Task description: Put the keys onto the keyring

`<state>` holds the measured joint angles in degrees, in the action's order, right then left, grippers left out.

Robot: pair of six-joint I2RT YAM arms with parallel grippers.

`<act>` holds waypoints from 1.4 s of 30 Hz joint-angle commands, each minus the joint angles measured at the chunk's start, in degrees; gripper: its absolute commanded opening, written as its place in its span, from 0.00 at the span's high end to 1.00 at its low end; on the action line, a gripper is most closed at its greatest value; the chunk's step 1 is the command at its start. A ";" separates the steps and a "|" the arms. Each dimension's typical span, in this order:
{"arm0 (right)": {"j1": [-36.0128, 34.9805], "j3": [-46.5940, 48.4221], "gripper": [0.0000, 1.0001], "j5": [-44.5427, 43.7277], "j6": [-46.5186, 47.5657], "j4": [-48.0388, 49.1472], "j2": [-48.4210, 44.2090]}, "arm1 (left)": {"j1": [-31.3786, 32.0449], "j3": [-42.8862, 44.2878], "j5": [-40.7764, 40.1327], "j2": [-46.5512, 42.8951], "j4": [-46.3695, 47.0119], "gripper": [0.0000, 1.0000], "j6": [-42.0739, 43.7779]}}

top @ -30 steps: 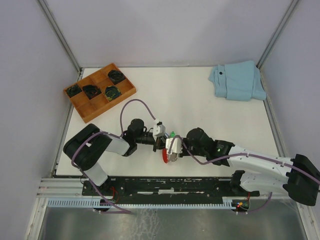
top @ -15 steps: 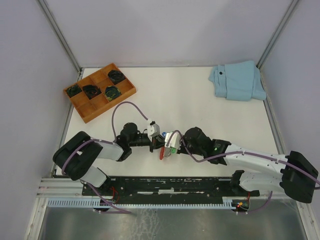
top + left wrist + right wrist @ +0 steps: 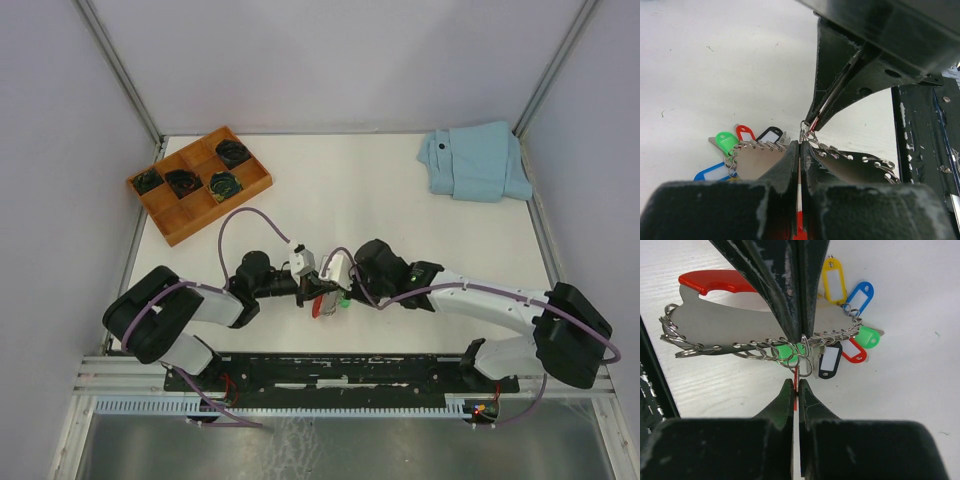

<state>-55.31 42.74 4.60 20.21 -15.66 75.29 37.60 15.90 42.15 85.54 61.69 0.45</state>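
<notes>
The keyring (image 3: pixel 735 322) is a flat grey plate with a red curved band and a row of metal rings along its edge. My left gripper (image 3: pixel 800 145) is shut on it edge-on. Yellow (image 3: pixel 834 280), blue (image 3: pixel 860 296), green (image 3: pixel 867 336), red (image 3: pixel 854 351) and black (image 3: pixel 830 361) tags hang from its rings. Facing it, my right gripper (image 3: pixel 796 382) is shut on a thin red-tagged key (image 3: pixel 796 374), whose tip sits at a ring (image 3: pixel 805 360). Both grippers meet low over the table near its front edge, left gripper (image 3: pixel 311 290) against right gripper (image 3: pixel 335 287).
A wooden tray (image 3: pixel 170 215) with dark coiled items sits at the back left. A folded light-blue cloth (image 3: pixel 475 160) lies at the back right. The black mounting rail (image 3: pixel 340 370) runs along the near edge, close in front of the grippers.
Both grippers, still shut and joined at the keyring, have stayed almost in place.
</notes>
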 commanded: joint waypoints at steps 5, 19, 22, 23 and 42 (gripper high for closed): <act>7.33 6.19 0.99 15.30 -5.01 -8.48 5.35 | -0.57 0.27 -0.38 -1.93 5.12 0.97 0.60; 10.26 16.33 0.99 25.26 -8.86 -9.85 16.30 | 0.64 1.03 0.93 -0.09 5.08 0.97 0.62; 10.40 18.59 0.99 25.48 -8.30 -10.65 18.02 | 0.96 1.21 1.21 0.23 4.94 0.97 0.67; 10.45 19.14 0.99 25.34 -8.07 -10.78 18.32 | 1.02 1.23 1.34 0.22 4.74 0.97 0.76; 15.46 15.76 0.99 24.04 -1.79 -10.00 5.85 | 1.11 2.94 -1.83 -1.32 -5.79 0.97 5.42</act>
<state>-40.05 58.13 27.68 15.51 -28.34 86.41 38.11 17.58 40.47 84.62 58.92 2.85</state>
